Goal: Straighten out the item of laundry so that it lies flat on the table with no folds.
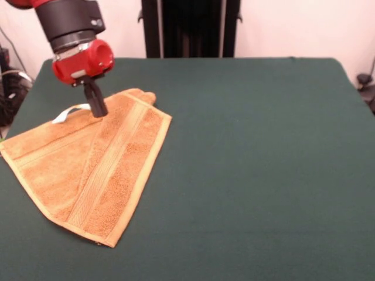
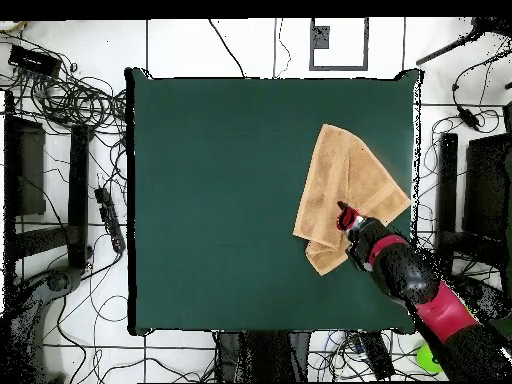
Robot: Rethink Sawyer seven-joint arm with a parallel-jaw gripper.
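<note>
The item of laundry (image 1: 88,170), an orange-tan towel, lies on the table (image 1: 252,146) at the left in the front view. It is folded along a diagonal, and the upper layer with its stripe band runs from the far corner down to the near one. A white tag loop (image 1: 67,113) sticks out at the far edge. My gripper (image 1: 98,112) is above the towel's far corner beside the tag. Its black fingers are together and the tips are above the cloth. From overhead, the towel (image 2: 345,185) sits near the table's (image 2: 220,200) right edge, with the gripper (image 2: 345,213) over its lower part.
In the front view the towel's left corner reaches close to the table's left edge. Dark green tabletop stretches wide to the right of the towel. Cables (image 2: 70,100) and black stands (image 2: 78,200) lie on the floor round the table.
</note>
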